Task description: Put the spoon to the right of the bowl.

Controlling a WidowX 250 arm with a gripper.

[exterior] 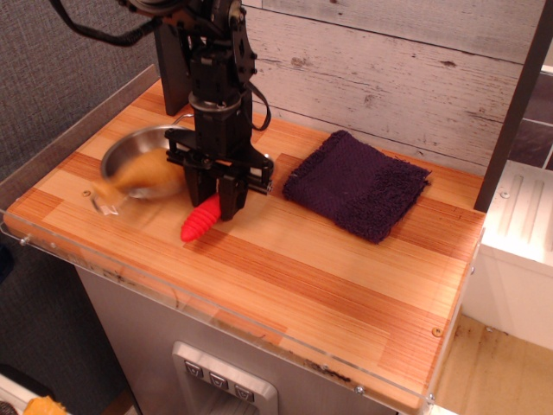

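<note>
Your black two-fingered gripper hangs straight down from the dark arm over the left half of the striped wooden tabletop, and its fingers are drawn in narrow around the spoon with the thick ribbed bright-red handle. You can see mostly the red handle; the metal head is behind the gripper, its edge peeking out on the right, so you cannot tell exactly where the pads bite. The handle slants down and to the left out of the jaws, and its free tip is at or just above the wood; you cannot tell whether it touches. The spoon sits just to the right of the small shallow shiny steel bowl, close to its near right edge, with the gripper partly covering the bowl's right rim from this view. The bowl looks smeared with motion blur, so its outline and its wire handles are hard to read. Inside it lies a tan toy chicken drumstick, also blurred, with its narrow bone end pointing out over the bowl's front left rim. Well apart on the right, the dark purple knitted cloth lies flat on the wood near the whitewashed plank wall, and nothing rests on it.
</note>
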